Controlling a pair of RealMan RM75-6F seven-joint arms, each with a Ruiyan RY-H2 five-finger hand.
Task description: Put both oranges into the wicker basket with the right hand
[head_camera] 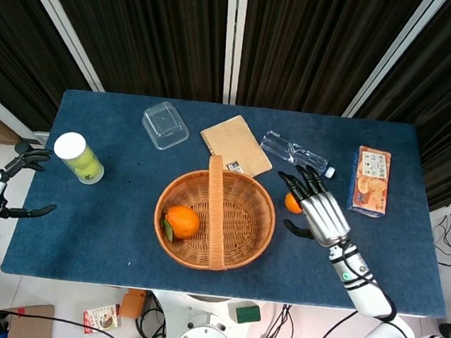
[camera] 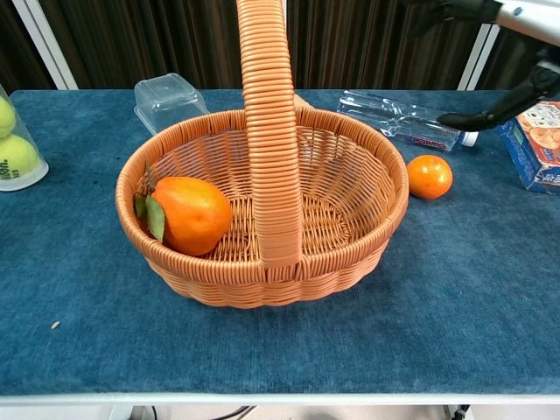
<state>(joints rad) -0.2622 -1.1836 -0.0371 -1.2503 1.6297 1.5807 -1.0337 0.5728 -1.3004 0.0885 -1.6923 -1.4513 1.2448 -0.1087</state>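
Resting inside the round orange wicker basket [head_camera: 244, 236] with its tall arched handle, a large orange with green leaves [head_camera: 182, 221] lies against the basket's left wall. A second, smaller plain orange [camera: 430, 176] sits on the blue cloth-covered table [head_camera: 110, 206] just right of the basket, apart from its rim. Above that small orange hangs the right hand [head_camera: 319, 212], silver-backed with black fingers spread apart and holding nothing; from the head view its fingertips partly hide the fruit. Beyond the basket lie a tan spiral notebook [head_camera: 237, 144], a clear plastic water bottle [head_camera: 297, 155] and a clear plastic lidded box [head_camera: 166, 125]. Far right of the basket is an orange snack carton [head_camera: 370, 181]; far left stands a clear tube of tennis balls [head_camera: 79, 157]. Past the table's left edge, well away from the basket, the left hand [head_camera: 18, 181] hangs with fingers apart, empty.
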